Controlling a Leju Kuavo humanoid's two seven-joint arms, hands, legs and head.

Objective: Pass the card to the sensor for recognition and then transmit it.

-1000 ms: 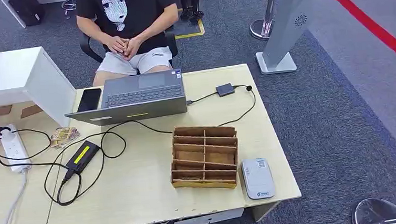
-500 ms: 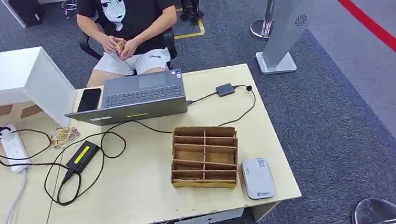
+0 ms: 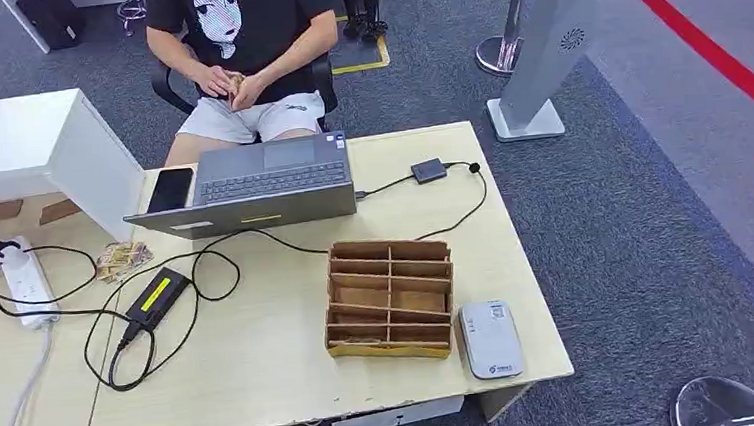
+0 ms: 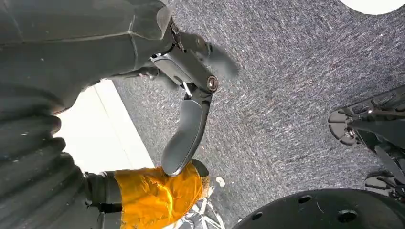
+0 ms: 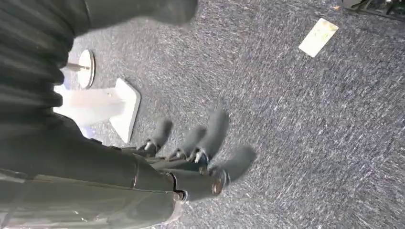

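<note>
The left hand (image 4: 186, 95) hangs beside the robot's body over grey carpet (image 4: 286, 95), thumb and fingers apart and holding nothing. The right hand (image 5: 196, 152) also hangs low over the carpet, its dark fingers loosely spread and empty.

The card itself is hard to place. No card lies plainly on the table (image 3: 263, 361). The person (image 3: 240, 32) seated behind the laptop (image 3: 261, 181) has a small tan object between the hands, which may be the card, though it is too small to tell. A pale rectangular slip (image 5: 318, 37) lies on the carpet in the right wrist view; what it is cannot be told either. The sensor looks to be the grey-white reader (image 3: 490, 337), which lies flat near the table's front right corner, just beside the wooden organiser (image 3: 391, 297).

The risks, as I judge them:
1. Both hands start from below table height, so an arm rising carelessly could catch the table edge or knock the reader off its corner.
2. If the card comes from the person, a thin flat card handed over the laptop could slip from a loose pinch.
3. The organiser sits close to the reader, so a hand coming down with the card could bump it.
</note>
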